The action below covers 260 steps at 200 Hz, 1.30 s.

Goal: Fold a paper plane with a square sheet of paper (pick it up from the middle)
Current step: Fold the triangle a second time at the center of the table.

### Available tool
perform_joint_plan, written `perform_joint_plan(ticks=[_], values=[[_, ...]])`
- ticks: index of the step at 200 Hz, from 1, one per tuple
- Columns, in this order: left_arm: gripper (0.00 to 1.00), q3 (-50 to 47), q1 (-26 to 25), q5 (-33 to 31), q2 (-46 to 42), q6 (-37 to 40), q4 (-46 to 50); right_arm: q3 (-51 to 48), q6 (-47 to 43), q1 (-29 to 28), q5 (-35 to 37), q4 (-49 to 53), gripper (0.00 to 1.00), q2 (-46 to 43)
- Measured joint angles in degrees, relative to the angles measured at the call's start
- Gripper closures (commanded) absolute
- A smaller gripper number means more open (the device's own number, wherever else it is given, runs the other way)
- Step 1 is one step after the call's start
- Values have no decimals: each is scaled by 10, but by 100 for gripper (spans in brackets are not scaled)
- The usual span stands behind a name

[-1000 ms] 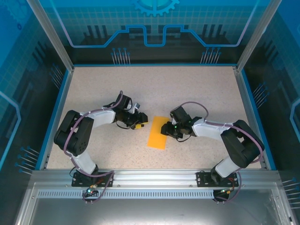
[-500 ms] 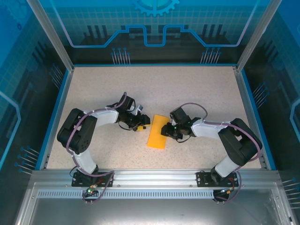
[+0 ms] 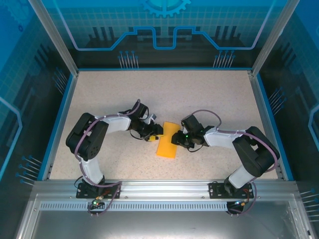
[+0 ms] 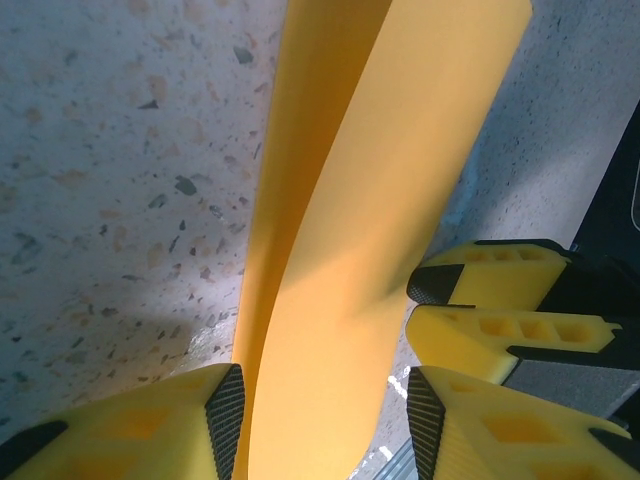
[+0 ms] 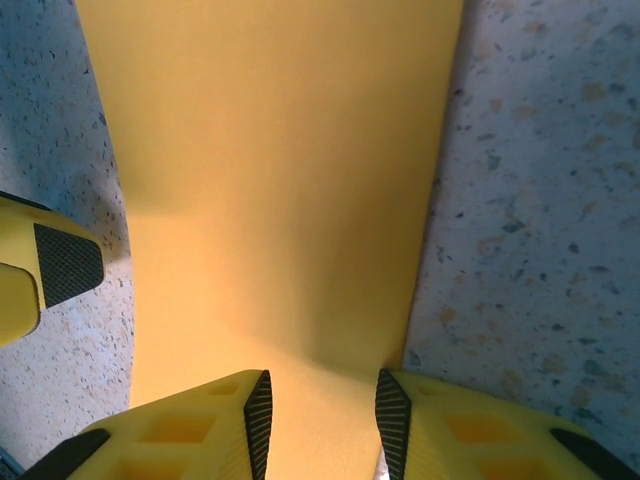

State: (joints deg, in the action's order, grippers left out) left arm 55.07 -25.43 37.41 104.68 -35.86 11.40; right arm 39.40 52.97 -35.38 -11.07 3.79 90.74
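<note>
Left gripper [image 4: 325,405] and right gripper [image 5: 322,405] flank your square sheet of paper [image 3: 167,142], each with jaws parted around its edge, not pinching. You see a narrow orange-yellow rectangle lying mid-table [image 3: 199,94], one long flap curling up.

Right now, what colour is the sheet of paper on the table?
The sheet of paper is plain orange-yellow; the right wrist view shows it best.

Yellow claw fingers [image 4: 130,420], purple cables [image 3: 107,117]

No text, label, brand, number or sign can be read anywhere in these views.
</note>
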Motion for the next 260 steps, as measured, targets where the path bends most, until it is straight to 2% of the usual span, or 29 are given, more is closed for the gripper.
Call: perform_joint_plan(ticks=[190, 202, 209, 226, 260], values=[[51, 21, -24, 8, 22, 26, 23, -12, 6, 1, 0, -19, 63, -2], [59, 21, -24, 1, 21, 28, 25, -12, 6, 1, -1, -19, 63, -2], [60, 21, -24, -3, 21, 29, 28, -12, 6, 1, -1, -19, 63, -2], [52, 21, -24, -7, 16, 30, 30, -12, 6, 2, -1, -19, 64, -2], [50, 21, -25, -28, 7, 30, 32, -12, 6, 2, 0, -19, 65, -2]])
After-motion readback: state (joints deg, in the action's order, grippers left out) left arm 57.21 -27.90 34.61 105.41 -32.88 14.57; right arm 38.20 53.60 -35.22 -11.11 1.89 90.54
